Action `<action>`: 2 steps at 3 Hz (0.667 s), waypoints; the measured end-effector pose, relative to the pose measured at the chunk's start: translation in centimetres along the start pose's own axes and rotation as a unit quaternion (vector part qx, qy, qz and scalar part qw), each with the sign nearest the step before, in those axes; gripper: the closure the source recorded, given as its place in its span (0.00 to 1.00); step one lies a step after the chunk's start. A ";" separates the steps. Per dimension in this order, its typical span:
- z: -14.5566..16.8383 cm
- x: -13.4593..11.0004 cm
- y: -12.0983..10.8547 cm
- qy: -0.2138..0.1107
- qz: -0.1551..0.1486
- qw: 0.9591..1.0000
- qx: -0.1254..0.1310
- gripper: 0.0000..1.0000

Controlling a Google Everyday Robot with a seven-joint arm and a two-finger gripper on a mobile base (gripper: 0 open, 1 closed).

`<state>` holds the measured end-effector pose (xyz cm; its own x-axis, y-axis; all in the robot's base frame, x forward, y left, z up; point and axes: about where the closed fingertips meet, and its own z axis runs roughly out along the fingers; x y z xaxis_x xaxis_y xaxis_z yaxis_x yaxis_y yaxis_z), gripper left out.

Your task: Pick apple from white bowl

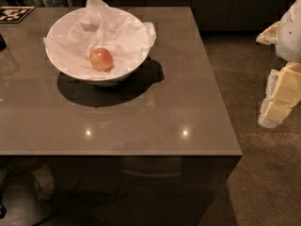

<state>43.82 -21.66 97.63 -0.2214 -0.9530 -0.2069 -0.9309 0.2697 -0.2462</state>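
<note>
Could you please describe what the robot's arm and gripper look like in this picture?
The arm shows at the right edge as a rounded white shell with a tan patch. Below it, the gripper, beside the grey-brown table and over the floor, is made of blocky cream-yellow segments with white edges and a small red spot. No cables or markings can be made out.

table (141, 121): grey, glossy | marker tag (14, 14): far-left corner | left edge: perhaps a clear glass (7, 60) | floor (263, 173): dark
</note>
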 end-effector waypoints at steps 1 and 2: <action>0.0 0.0 0.0 0.000 0.000 1.000 0.000 0.00; -1.7 -2.7 0.4 -0.009 -0.022 1.000 0.005 0.00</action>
<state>43.58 -19.26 99.70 -0.1739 -0.9614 -0.2132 -0.9369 0.2282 -0.2650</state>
